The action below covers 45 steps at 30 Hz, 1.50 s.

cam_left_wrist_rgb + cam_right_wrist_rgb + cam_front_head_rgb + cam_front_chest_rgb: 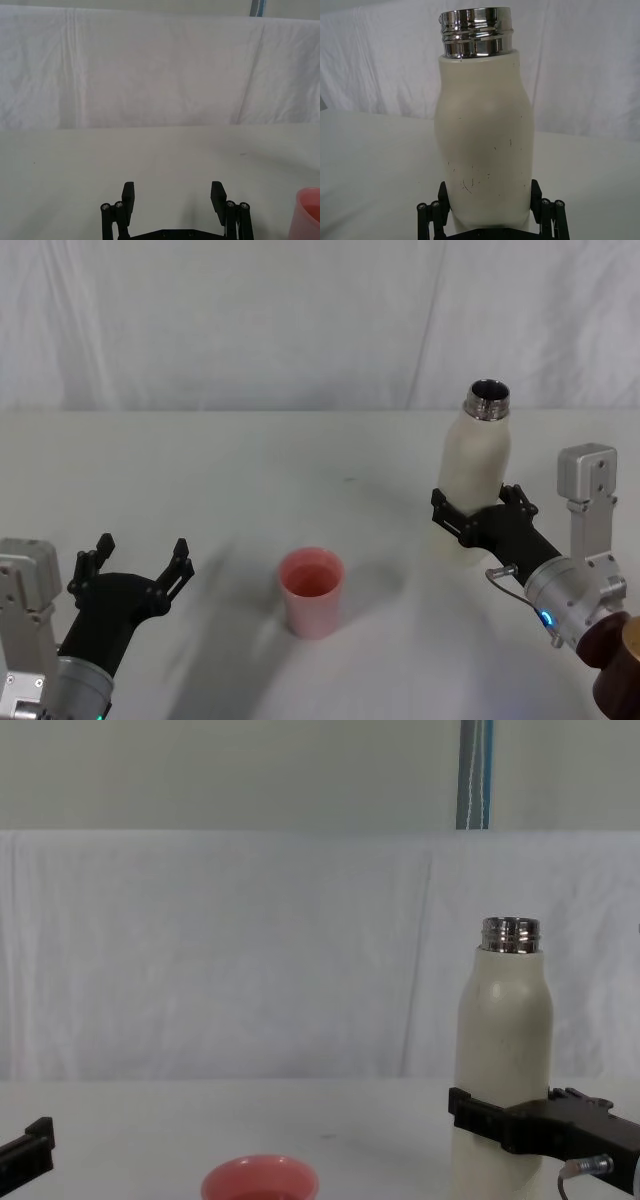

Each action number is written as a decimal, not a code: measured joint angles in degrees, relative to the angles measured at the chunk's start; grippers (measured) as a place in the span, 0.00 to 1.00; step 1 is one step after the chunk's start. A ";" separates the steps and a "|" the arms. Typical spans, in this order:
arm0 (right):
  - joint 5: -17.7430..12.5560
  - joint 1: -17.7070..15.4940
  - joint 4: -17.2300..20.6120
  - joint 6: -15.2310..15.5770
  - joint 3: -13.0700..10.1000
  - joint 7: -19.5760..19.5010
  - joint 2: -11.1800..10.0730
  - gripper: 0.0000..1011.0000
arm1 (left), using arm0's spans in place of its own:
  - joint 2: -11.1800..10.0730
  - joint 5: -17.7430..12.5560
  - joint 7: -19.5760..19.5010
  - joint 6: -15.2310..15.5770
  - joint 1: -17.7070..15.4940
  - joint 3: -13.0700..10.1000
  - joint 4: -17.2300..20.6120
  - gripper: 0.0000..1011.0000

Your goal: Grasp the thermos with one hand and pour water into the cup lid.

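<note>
Two grippers | right gripper (484,512): fingers clamped round lower body of upright cream-white matte steel-necked thermos (477,465), tabletop (250,470) right | left gripper (130,563): fingers wide, empty | small pink round cup lid (311,592): centre, between them

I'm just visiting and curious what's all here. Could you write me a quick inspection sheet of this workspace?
Surface: white table, bare around the things.
Job's things: bottle upright, lid off, at the right; pink cup upright near the middle.
Clutter: nothing seen.
Grippers: right gripper with jaws on either side of the bottle's lower body; left gripper open, holding nothing, left of the cup.
Cables: thin wire by the right wrist.
Surroundings: white cloth backdrop.
</note>
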State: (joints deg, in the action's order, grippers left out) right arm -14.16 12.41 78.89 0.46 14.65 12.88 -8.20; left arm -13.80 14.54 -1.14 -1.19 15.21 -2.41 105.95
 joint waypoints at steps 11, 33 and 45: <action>-0.04 -0.05 0.07 0.04 0.00 0.01 -0.04 0.95 | 0.00 0.00 0.00 0.00 0.00 0.00 0.00 0.99; 1.33 -1.02 3.39 0.36 -0.02 -0.29 -1.29 0.95 | 0.00 0.00 0.00 0.00 0.00 0.00 0.00 0.99; 11.20 -2.86 12.26 1.77 1.50 -1.10 -7.42 0.95 | 0.00 0.00 0.00 0.00 0.00 0.00 0.00 0.99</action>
State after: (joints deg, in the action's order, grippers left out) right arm -2.96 9.56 91.14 2.23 16.15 11.78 -15.62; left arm -13.81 14.55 -1.14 -1.19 15.21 -2.41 105.95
